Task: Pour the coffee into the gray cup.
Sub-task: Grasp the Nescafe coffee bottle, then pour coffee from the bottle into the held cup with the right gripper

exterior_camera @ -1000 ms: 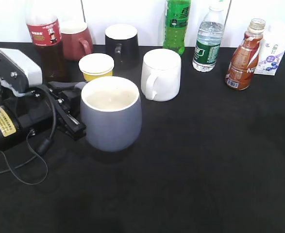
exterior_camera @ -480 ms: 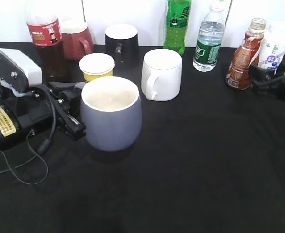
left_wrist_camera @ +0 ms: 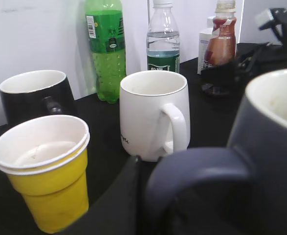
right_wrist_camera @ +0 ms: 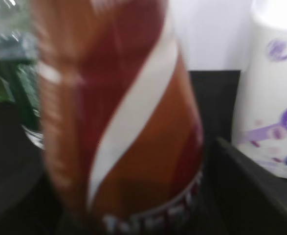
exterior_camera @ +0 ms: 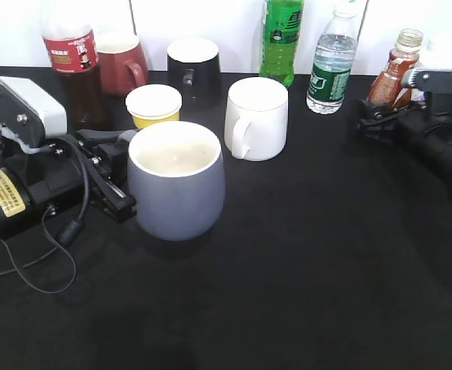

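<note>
What we cannot make out

From the exterior view, the right gripper covers the lower half of the coffee, so we cannot tell whether its jaws touch it. In the right wrist view the coffee is blurred and cut off at the top. The left gripper is partly hidden behind the gray cup, its grip unreadable to us.
</note>
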Tool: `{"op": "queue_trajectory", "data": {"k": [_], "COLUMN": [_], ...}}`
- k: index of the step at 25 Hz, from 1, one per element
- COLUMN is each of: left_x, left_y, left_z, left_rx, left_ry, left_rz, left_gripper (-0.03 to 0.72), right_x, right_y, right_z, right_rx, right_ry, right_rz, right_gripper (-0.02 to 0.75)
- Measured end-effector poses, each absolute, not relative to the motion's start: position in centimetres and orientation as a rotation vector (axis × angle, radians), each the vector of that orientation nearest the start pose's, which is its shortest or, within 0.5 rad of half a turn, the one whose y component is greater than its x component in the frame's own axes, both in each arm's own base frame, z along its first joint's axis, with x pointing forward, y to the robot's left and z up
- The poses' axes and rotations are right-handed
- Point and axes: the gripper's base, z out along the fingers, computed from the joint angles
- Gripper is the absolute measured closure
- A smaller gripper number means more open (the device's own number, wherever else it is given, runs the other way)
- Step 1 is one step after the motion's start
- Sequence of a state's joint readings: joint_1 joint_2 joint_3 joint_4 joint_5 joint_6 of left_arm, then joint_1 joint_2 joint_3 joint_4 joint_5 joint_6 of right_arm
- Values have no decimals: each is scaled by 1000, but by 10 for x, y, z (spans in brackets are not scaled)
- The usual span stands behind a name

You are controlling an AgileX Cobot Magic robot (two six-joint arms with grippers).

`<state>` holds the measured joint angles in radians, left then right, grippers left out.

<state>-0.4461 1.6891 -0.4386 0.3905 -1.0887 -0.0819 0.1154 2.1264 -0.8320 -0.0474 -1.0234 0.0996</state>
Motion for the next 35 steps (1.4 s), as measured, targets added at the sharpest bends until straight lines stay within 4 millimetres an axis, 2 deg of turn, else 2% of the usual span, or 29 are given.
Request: {"op": "queue_trajectory", "data": {"k": [2, 4, 8, 10, 13, 15, 17, 20, 22, 26, 29, 32, 35], "left_x": [236, 236, 236, 236, 236, 236, 236, 235, 232, 225, 225, 225, 231], "left_y": [-147, -147, -147, -147, -147, -147, -147, -148, -151, -155, -155, -155, -151], "left_z": [168, 168, 168, 168, 168, 168, 168, 168, 167, 165, 163, 163, 164], "left_rx": [711, 711, 711, 711, 711, 711, 713, 723, 785, 894, 907, 908, 810], "left_ry": [1545, 1545, 1545, 1545, 1545, 1545, 1545, 1542, 1524, 1497, 1509, 1509, 1547], "left_rz": [-543, -543, -543, -543, -543, -543, -543, -547, -567, -599, -594, -594, -561], "left_gripper": [629, 629, 629, 629, 629, 629, 629, 629, 629, 629, 629, 629, 630], "right_x": [386, 390, 389, 375, 345, 325, 311, 287, 274, 260, 261, 266, 268], "right_y": [50, 51, 53, 54, 65, 83, 112, 159, 180, 198, 197, 193, 193], "right_z": [93, 91, 93, 106, 140, 158, 171, 173, 169, 163, 163, 166, 180], "right_rx": [-88, -94, -158, -196, -355, -428, -521, -684, -783, -973, -1047, -1131, -1095], "right_ry": [1753, 1744, 1682, 1671, 1607, 1564, 1555, 1575, 1585, 1544, 1489, 1377, 1204], "right_rz": [182, 182, 159, 171, 233, 281, 334, 426, 451, 364, 253, 53, -45], "right_gripper": [113, 204, 205, 205, 205, 205, 205, 205, 205, 205, 205, 205, 205]}}
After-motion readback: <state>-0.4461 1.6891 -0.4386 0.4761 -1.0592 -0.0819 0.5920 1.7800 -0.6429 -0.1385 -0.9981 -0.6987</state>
